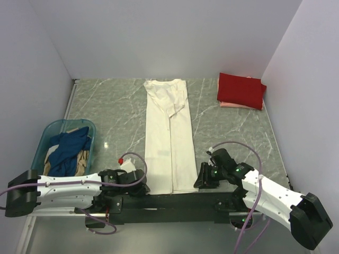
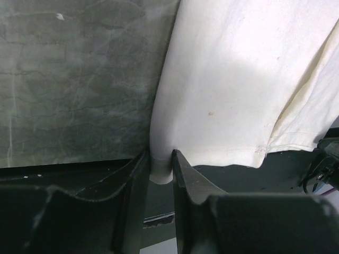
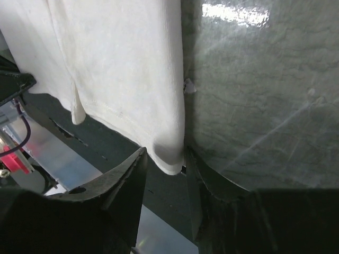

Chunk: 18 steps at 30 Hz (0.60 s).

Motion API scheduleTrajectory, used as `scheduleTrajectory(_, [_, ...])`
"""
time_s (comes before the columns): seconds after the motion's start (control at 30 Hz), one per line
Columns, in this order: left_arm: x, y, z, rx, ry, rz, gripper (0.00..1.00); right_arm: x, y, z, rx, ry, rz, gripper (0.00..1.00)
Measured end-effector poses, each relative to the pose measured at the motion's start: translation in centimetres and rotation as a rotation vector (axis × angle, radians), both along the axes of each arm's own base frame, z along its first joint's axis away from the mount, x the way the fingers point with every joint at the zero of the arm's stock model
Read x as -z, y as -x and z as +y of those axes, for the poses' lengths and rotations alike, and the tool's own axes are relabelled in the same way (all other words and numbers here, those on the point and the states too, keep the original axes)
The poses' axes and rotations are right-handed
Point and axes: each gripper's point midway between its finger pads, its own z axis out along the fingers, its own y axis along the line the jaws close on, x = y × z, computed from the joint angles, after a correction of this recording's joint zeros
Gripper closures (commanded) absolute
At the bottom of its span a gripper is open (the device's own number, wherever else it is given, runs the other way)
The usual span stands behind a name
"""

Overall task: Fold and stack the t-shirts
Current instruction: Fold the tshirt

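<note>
Shirt in play: the cream-white t-shirt (image 1: pixel 168 132) lies flat mid-table (image 1: pixel 106 106), folded into one narrow strip.
Long axis: it runs straight away from the arm bases, with the hem at the near edge and the collar at the far end.
Left gripper (image 2: pixel 159 156): it sits low at the near-left hem corner. Its jaws pinch that corner, and cloth fills the gap.
Right gripper (image 3: pixel 164 153): it sits low at the near-right hem corner, mirroring the left. The corner sits between its jaws, but you cannot tell whether they bite fully.
Bearing: the whole strip lies ahead of both grippers and neither arm is nearer. You likely need to carry the hem toward the collar with both arms level.
Stack: the red t-shirt (image 1: pixel 241 89) rests folded at the far right, well apart.
</note>
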Motion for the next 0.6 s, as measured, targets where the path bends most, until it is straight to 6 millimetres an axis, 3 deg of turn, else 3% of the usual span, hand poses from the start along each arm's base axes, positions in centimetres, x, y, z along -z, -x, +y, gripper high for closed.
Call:
scheduleTrajectory(0.13, [0.0, 0.1, -0.1, 0.005, -0.001, 0.004, 0.73, 0.1, 0.5, 0.1, -0.008, -0.012, 0.018, 0.6])
scheduleTrajectory(0.3, [0.0, 0.1, -0.2, 0.02, -0.005, 0.003, 0.94, 0.2, 1.2, 0.6, -0.027, -0.039, 0.053, 0.68])
scheduleTrajectory(0.37, [-0.1, 0.1, -0.3, 0.025, -0.008, 0.0, 0.99, 0.3, 1.5, 0.6, -0.034, -0.038, 0.064, 0.76])
scheduleTrajectory(0.43, [-0.1, 0.0, -0.4, 0.031, -0.013, -0.003, 0.99, 0.4, 1.6, 0.5, -0.035, -0.031, 0.075, 0.86])
scheduleTrajectory(0.6, [-0.8, -0.8, -0.3, 0.047, -0.032, -0.024, 0.99, -0.1, 1.6, 0.4, -0.042, -0.003, 0.086, 0.96])
